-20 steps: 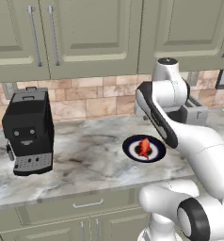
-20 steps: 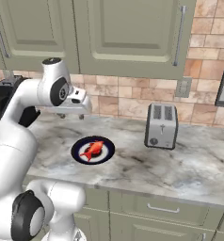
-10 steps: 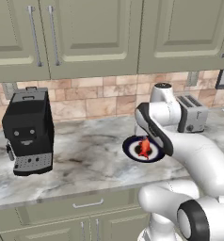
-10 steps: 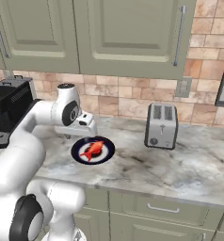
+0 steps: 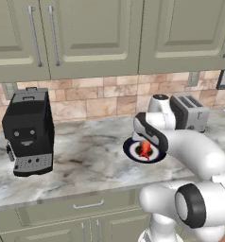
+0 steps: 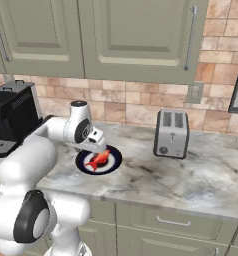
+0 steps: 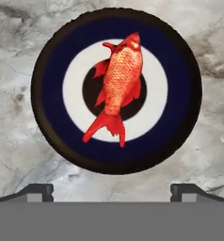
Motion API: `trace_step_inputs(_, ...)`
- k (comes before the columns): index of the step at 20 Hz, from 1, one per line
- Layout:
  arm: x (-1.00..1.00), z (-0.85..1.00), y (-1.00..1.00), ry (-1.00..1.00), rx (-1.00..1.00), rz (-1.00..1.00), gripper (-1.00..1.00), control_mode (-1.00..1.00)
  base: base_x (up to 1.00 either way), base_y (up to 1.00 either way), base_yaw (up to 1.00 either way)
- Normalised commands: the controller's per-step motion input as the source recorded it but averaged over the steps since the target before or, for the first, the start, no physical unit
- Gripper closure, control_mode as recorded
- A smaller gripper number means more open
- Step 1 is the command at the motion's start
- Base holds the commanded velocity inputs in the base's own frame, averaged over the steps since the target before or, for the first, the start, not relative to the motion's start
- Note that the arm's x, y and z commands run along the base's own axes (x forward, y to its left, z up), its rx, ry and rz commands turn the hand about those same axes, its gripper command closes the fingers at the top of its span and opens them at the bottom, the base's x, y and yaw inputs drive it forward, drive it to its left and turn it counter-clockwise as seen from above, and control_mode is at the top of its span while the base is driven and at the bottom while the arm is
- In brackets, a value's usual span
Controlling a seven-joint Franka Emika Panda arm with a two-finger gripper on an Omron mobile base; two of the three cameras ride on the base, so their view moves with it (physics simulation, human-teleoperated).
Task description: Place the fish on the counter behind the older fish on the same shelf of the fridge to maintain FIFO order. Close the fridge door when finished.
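- Fish (image 7: 117, 84), orange-red, lies on a dark-blue-and-white ringed plate (image 7: 52, 127) on the marbled counter (image 7: 20, 155).
- Gripper (image 7: 112, 192) hangs above it, jaws spread wide, holding nothing.

- The arm (image 5: 194, 153) is made of smooth, rounded glossy white shells.
- Dark grey-black discs cap its joints, the largest at about 5 o'clock in the left base view.
- The hand (image 6: 96, 139) is a small white block.
- Two small dark fingertips (image 7: 36, 192) have flat grey pads.
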Motion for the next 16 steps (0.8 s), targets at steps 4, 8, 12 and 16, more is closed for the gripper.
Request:
trace_step_inputs(4,0.04,-0.25,-0.17,0.0,0.03,-0.1,-1.0,-1.0,0.0,0.0,0.0)
trace_step_inputs(8,0.11,-0.29,-0.08,0.0,0.01,-0.19,-1.0,-1.0,0.0,0.0,0.0)
trace_step_inputs(12,0.39,-0.33,0.0,0.01,0.0,-0.13,-1.0,-1.0,0.0,0.0,0.0)
trace_step_inputs(16,0.45,-0.34,0.0,0.04,0.0,-0.04,-1.0,-1.0,0.0,0.0,0.0)
